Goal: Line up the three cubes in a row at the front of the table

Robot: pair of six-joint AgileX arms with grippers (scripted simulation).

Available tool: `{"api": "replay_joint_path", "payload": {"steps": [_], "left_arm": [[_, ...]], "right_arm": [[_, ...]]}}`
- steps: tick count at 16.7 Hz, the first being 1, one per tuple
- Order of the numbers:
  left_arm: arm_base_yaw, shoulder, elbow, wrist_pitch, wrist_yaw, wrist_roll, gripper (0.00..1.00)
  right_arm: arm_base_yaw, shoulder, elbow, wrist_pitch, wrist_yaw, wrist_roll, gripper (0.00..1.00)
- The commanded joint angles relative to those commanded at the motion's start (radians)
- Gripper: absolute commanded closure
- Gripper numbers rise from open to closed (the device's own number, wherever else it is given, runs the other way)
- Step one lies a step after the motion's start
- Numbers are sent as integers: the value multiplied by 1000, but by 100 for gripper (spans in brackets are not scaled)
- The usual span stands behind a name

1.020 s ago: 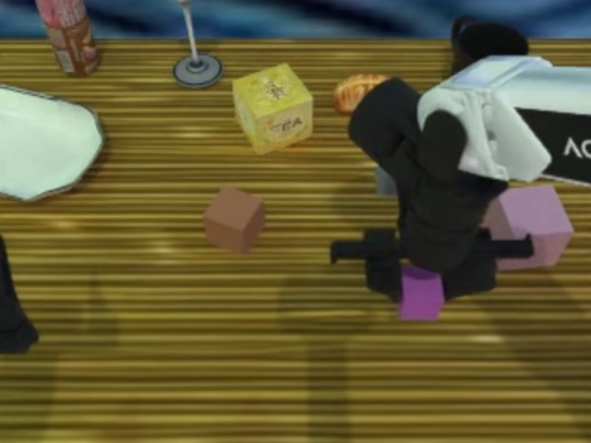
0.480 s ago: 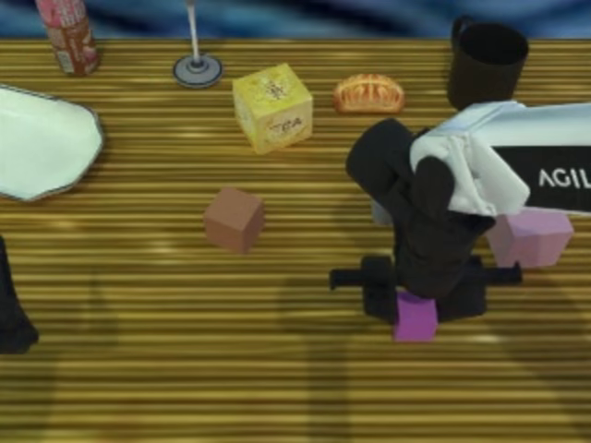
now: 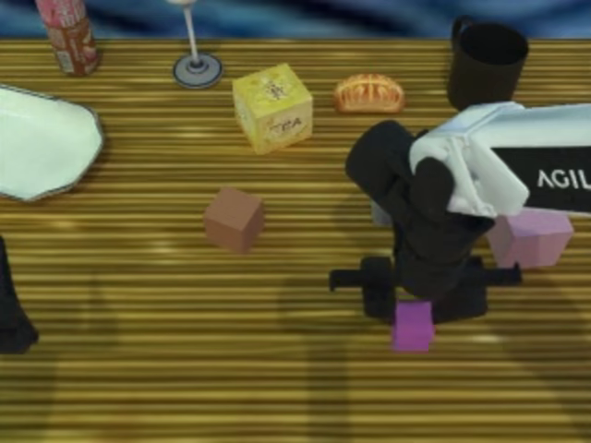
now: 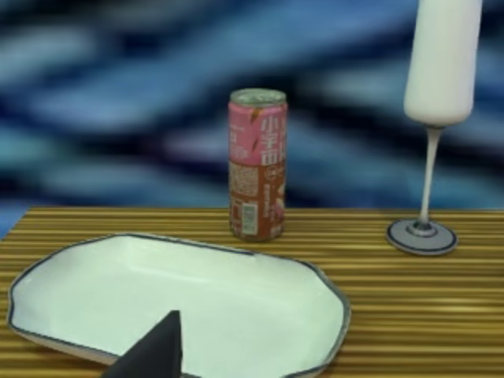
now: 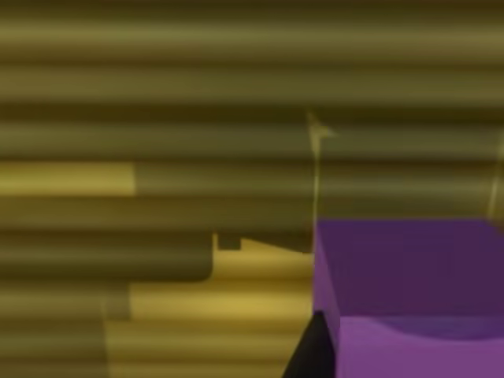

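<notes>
My right gripper [image 3: 414, 312] is shut on the small magenta cube [image 3: 413, 326], low over the table [image 3: 185, 369] right of centre, toward the front. In the right wrist view the magenta cube [image 5: 409, 299] fills one corner with a black fingertip [image 5: 313, 350] against its side. The brown cube [image 3: 234, 219] rests on the table left of centre. The pale pink cube [image 3: 536, 238] sits at the right, partly hidden behind my right arm. My left gripper [image 3: 11, 318] is parked at the table's left edge.
Along the back stand a pink can [image 3: 67, 35], a wine glass [image 3: 197, 66], a yellow TEA box [image 3: 272, 107], a bread roll [image 3: 369, 93] and a dark mug [image 3: 487, 60]. A white plate [image 3: 46, 138] lies at the left.
My right gripper has carried the magenta cube toward the front and lowered it; the arm came forward with it, uncovering the bread roll and mug. The left arm has not moved.
</notes>
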Motion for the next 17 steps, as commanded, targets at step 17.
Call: {"api": "replay_joint_path", "payload": {"steps": [17], "left_arm": [[0, 0, 0, 0, 0, 0, 0]], "right_arm": [[3, -14, 32, -42, 0, 2, 0]]}}
